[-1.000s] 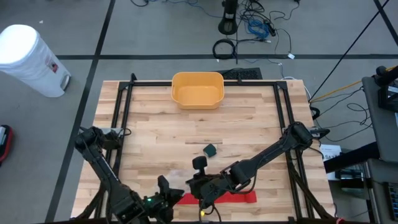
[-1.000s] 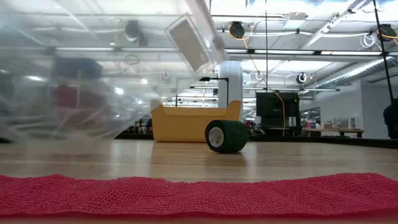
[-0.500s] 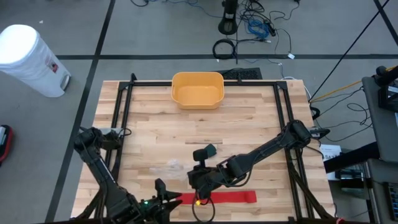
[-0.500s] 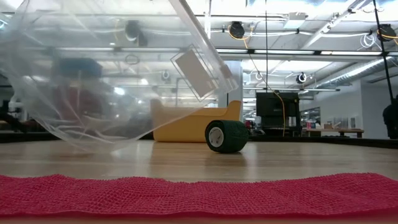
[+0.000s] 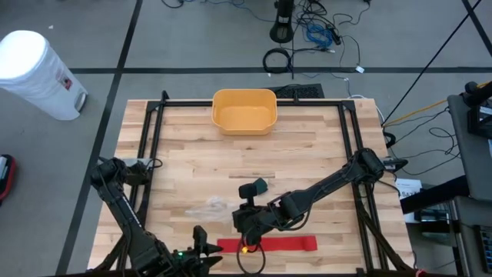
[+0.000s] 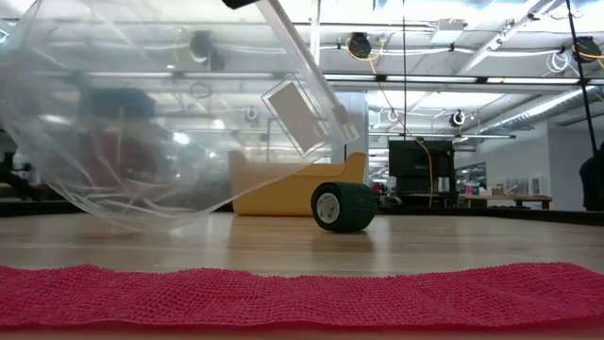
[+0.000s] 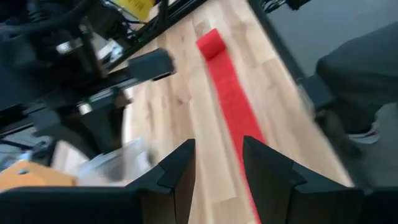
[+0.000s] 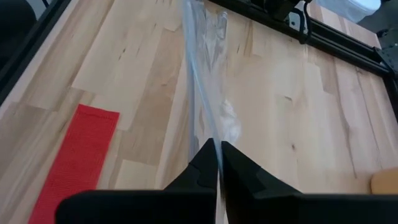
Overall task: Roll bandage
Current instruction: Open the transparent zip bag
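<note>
High view shows the red bandage (image 5: 267,244) lying flat and unrolled along the near edge of the wooden table (image 5: 192,154). It looks soft, light and floppy, so I think it will bend and bunch up easily. A good place to take hold is one short end, then turn it over itself.

The right gripper (image 8: 217,163) is pressed together, pinching a clear plastic bag (image 6: 160,132) just past the bandage. The left gripper (image 7: 216,163) has its fingers spread with nothing between them, near the bandage's left end.

A small green roll (image 6: 343,207) sits mid-table. A yellow tub (image 5: 244,111) sits at the far edge. Beyond the table are cables and a white bin (image 5: 38,73).
</note>
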Robot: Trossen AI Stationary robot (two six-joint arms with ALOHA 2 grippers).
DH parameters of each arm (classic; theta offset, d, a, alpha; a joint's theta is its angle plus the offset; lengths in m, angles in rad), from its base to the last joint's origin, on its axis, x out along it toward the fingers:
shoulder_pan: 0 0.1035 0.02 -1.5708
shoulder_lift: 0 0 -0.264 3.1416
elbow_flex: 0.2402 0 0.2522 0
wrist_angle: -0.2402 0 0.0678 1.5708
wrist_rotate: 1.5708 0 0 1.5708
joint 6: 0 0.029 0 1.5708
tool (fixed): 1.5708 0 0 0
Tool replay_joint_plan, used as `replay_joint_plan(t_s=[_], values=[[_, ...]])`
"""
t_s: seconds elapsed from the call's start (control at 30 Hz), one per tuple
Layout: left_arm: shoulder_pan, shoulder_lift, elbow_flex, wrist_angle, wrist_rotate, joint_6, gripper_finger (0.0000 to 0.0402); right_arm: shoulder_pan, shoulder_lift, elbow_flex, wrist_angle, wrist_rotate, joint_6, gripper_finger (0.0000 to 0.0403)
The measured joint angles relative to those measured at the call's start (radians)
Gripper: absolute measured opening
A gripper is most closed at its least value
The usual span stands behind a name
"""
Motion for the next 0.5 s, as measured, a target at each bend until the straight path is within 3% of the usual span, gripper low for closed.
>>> replay_joint_plan(t_s=[0.17, 0.5], values=[[0.000, 0.000, 0.000, 0.076, 0.024, 0.001, 0.0139, -0.008, 0.000, 0.000, 0.001, 0.001, -0.012, 0.0000], [0.000, 0.000, 0.000, 0.074, 0.032, -0.048, 0.0139, -0.009, 0.000, 0.000, 0.001, 0.000, -0.025, 0.0000]])
